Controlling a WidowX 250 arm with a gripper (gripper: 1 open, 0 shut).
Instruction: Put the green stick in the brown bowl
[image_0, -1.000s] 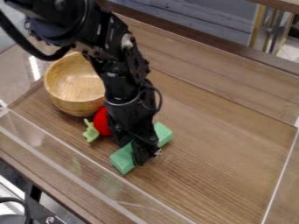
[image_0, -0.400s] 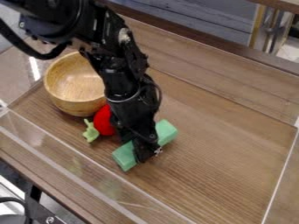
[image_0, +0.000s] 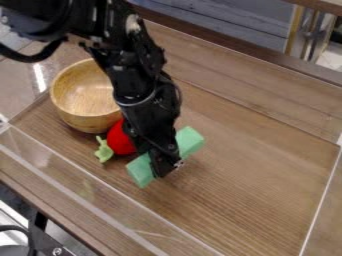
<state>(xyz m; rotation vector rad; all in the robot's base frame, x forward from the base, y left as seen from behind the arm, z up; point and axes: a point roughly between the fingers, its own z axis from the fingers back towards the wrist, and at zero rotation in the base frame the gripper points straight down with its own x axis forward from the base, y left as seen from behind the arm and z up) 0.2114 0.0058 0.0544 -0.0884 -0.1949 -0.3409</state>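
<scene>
My gripper points almost straight down and is shut on the middle of the green stick, a flat green block. The stick hangs tilted, its right end higher, just above the wooden table. The brown bowl, a wooden bowl with a pale empty inside, sits to the upper left, behind the black arm. The gripper's fingers cover the stick's middle.
A red strawberry-like toy with a green leaf lies right beside the gripper, between it and the bowl. A clear plastic wall runs along the table's front edge.
The gripper has risen a little with the green stick in it, and the stick's right end has tipped upward. The bowl and the red toy have not moved.
</scene>
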